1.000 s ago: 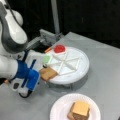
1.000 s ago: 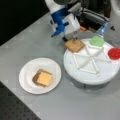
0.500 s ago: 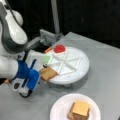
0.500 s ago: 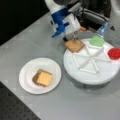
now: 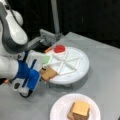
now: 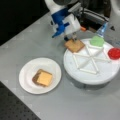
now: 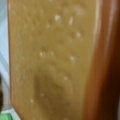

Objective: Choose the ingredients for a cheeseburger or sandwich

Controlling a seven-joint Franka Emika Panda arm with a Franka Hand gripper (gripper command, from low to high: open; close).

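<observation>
Tan, speckled toast fills the wrist view, so the toast square (image 7: 52, 60) is set right against the camera, with a browner crust down its right edge. Compared with the pictures from a second ago, almost nothing is seen to have shifted: the end effector (image 5: 43, 72) is still held at the rim of the divided white tray (image 5: 80, 67), at the toast square (image 6: 74, 45) in the tray's nearest compartment. Whether the fingers are pinching the piece cannot be told. No lift is shown, so this piece is judged not yet taken. Away from the tray, on the paper plate (image 6: 27, 80), a partial stack (image 6: 42, 78) of toast and cheese is already laid. Farther round the tray, the green leafy piece (image 6: 97, 40) and the red disc (image 6: 114, 53) are left untouched.
</observation>
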